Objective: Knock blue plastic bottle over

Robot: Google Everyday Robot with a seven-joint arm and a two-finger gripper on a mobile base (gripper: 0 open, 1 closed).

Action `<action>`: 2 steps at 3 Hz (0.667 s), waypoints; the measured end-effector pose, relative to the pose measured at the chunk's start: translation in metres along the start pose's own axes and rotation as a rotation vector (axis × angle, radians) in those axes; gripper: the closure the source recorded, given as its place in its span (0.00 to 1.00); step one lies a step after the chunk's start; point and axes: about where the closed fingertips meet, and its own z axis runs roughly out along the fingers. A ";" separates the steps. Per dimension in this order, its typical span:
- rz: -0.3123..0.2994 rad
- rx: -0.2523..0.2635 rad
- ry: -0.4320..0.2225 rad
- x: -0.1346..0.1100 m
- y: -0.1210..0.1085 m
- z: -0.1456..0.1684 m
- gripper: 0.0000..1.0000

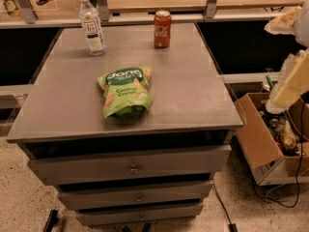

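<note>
The bottle (91,25) stood upright at the far left corner of the table (193,91). The gripper (289,83) hung well apart at the right, and it was fully open. I judged this the approach step. Next it should reach across and push the bottle near its top.

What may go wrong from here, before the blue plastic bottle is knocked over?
The gripper is at the right edge, off the table, while the blue plastic bottle stands upright near the far left corner; a sweep across may hit the red can or the green snack bag first. The bottle is close to the table's edge, so a hard push may send it off.
</note>
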 end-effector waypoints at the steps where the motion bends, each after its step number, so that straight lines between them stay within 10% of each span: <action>1: 0.084 0.002 -0.101 -0.025 -0.020 0.007 0.00; 2: 0.195 0.057 -0.154 -0.056 -0.036 0.010 0.00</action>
